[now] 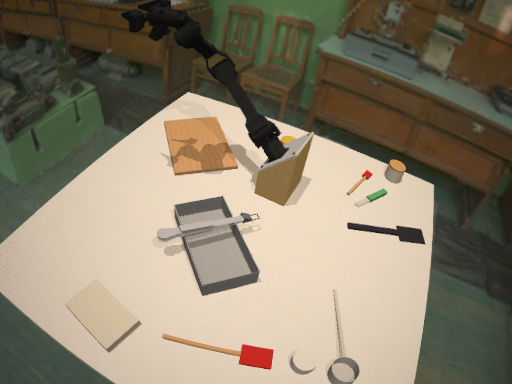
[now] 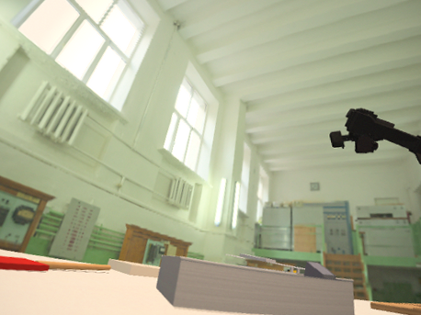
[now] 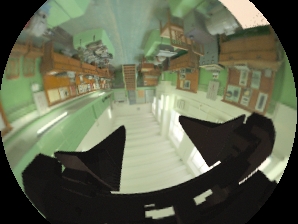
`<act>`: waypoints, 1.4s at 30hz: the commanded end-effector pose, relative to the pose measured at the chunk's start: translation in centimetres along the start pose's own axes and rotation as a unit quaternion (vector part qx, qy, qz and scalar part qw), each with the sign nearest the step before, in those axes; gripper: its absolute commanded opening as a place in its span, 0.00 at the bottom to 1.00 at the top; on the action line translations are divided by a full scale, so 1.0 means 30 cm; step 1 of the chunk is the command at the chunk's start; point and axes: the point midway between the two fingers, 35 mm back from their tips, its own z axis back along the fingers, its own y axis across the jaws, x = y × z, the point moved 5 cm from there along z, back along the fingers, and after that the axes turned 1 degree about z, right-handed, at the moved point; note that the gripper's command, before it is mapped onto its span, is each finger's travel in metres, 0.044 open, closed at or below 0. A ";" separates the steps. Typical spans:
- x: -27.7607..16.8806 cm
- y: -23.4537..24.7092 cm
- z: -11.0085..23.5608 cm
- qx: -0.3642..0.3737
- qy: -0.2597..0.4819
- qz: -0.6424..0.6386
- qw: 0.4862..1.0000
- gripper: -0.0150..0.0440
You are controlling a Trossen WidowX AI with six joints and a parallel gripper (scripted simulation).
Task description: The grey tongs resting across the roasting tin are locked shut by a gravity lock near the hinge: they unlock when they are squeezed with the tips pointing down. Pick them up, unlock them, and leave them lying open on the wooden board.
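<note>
The grey tongs [image 1: 200, 227] [image 2: 260, 258] lie crosswise over the roasting tin [image 1: 230, 286] [image 2: 263, 291], with their arms close together. Their dark hinge end and a thin wire loop stick out over the side of the tin nearer the arm's base, and the rounded tips stick out over the opposite side. The wooden board [image 1: 197, 129] [image 2: 416, 307] lies behind the tin with only shadows on it. My gripper [image 1: 136, 18] [image 2: 336, 139] [image 3: 152, 123] is raised high, far from the tongs, open and empty. The wrist view shows only the room between the fingers.
A tall brown box-like block [image 1: 282, 180] stands by the arm's base, right of the board. A black spatula [image 1: 411, 234], green-handled tool [image 1: 376, 195] and orange-topped can [image 1: 395, 172] are at the right. A beige slab [image 1: 102, 315], red spatula [image 1: 256, 356] and long-handled cup [image 1: 343, 371] are in front.
</note>
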 end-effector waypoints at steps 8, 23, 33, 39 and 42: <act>-0.054 -0.158 0.046 -0.049 0.073 0.120 0.989 0.69; 0.039 -0.735 0.317 -0.241 0.294 0.488 0.786 0.69; 0.328 -1.020 0.582 -0.377 0.418 0.630 0.535 0.69; 0.558 -1.095 0.752 -0.455 0.476 0.661 0.360 0.69; 0.679 -1.101 0.836 -0.493 0.500 0.659 0.269 0.69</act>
